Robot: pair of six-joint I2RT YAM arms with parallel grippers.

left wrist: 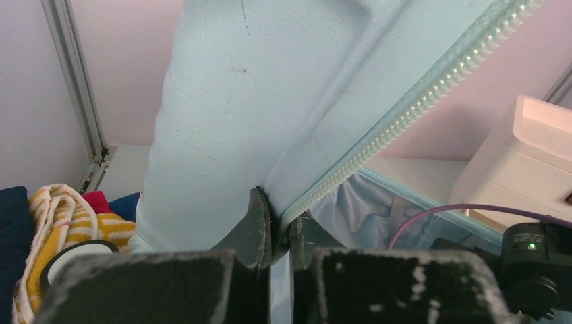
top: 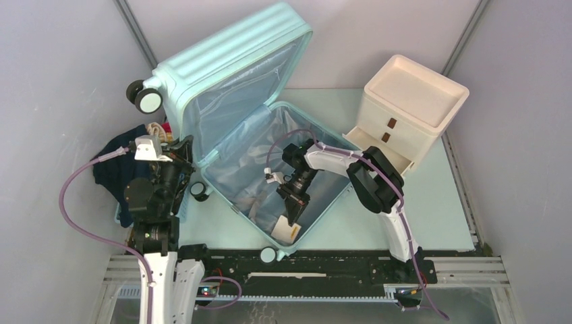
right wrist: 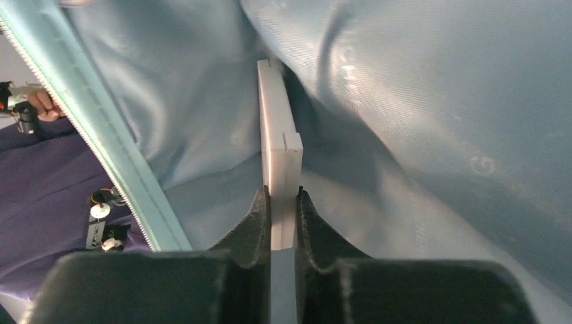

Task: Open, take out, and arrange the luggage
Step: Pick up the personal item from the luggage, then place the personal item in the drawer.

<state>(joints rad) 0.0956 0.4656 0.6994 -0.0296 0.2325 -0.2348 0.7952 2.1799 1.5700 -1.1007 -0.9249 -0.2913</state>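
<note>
At the near edge of the pale green table [top: 432, 223], both arm bases are seen bolted to a black rail [top: 324, 266]. Just beyond, the pale mint-blue hard-shell suitcase [top: 229, 61] is laid open across the middle of the table, its lower shell flat and its ribbed lid raised and tilted toward the back wall, with the black-and-white wheels [top: 145, 98] at the upper left. The right gripper [right wrist: 283, 202] is lowered into the lower shell, and its jaws are clamped on a thin white rectangular slab [right wrist: 273, 135] held on edge against the grey-blue fabric lining [right wrist: 438, 101]. The left gripper [left wrist: 280, 233] is pressed together on the lid's zip-toothed rim at the suitcase's left side. A heap of dark navy cloth [top: 115, 165] and yellow-and-white striped fabric [left wrist: 61, 216] is piled left of the suitcase. Farther right, a cream-white drawer box [top: 415, 101] is placed beside the suitcase, its bottom drawer pulled out.
</note>
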